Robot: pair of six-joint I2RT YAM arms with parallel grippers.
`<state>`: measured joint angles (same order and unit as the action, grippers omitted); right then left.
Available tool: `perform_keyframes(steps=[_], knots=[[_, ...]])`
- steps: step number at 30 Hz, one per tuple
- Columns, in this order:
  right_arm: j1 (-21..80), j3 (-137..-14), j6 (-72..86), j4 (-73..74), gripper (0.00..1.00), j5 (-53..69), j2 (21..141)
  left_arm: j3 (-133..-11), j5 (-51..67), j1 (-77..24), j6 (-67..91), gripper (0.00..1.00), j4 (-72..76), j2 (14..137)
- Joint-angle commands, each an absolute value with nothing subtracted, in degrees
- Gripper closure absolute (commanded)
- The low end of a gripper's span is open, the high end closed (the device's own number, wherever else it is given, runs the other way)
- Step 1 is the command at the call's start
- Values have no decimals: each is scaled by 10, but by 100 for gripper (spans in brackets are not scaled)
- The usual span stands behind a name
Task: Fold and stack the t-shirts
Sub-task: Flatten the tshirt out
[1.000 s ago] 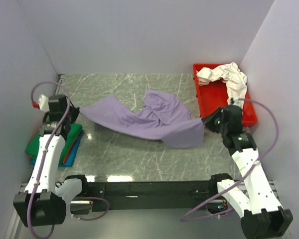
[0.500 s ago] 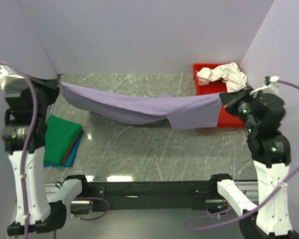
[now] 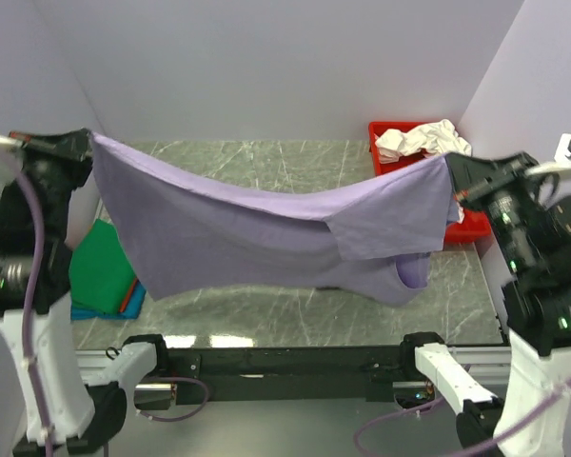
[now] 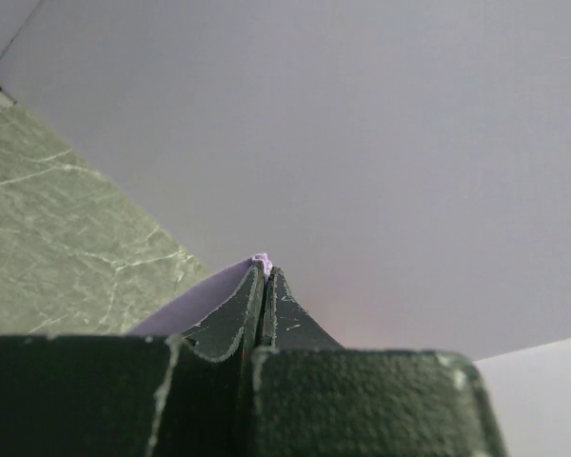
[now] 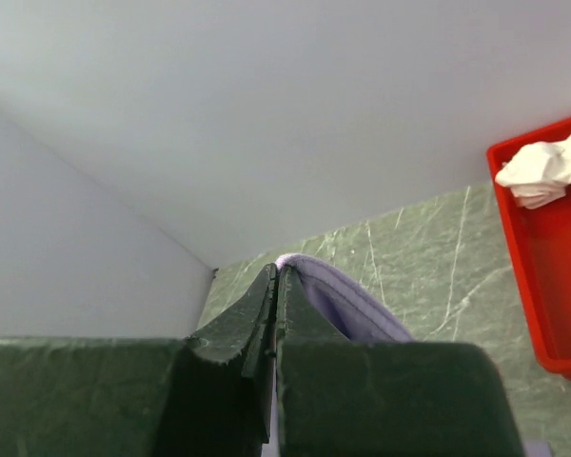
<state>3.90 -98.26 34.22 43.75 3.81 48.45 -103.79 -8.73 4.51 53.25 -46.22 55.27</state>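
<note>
The lavender-purple t-shirt hangs spread in the air between my two raised arms, its lower edge sagging close to the table. My left gripper is shut on its left top corner; a lavender tip shows at the fingertips. My right gripper is shut on its right top corner, with a lavender fold beside the fingers. Folded green, blue and red-orange shirts lie stacked at the left. A creamy white shirt lies crumpled in the red tray.
The red tray stands at the table's far right corner. The marble table is walled by pale panels on three sides. The folded stack sits by the left wall, partly behind the hanging shirt.
Both arms have lifted higher and drawn toward the camera, raising the lavender shirt off the table. It now hangs open as a wide sheet instead of a narrow stretched band.
</note>
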Motion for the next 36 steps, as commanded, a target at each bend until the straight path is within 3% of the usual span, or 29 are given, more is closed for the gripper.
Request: perform_keyframes(steps=[1, 9, 16, 19, 25, 36], knots=[[35, -951, 345, 337, 100, 71, 567, -1022, -80, 45, 530, 100, -382, 633], [20, -1052, 387, 190, 100, 93, 775, -1196, -35, 64, 518, 100, -305, 894], [3, -1367, 411, 187, 100, 139, 990, -1361, 78, 112, 554, 100, -191, 1055], [-23, -1389, 435, 149, 100, 159, 1011, -1385, 105, 132, 574, 100, -146, 1072], [-32, -1228, 454, 93, 100, 185, 963, -1276, 112, 147, 577, 100, -120, 1021], [-31, -764, 457, 58, 100, 236, 835, -730, 84, 148, 627, 100, -76, 843]])
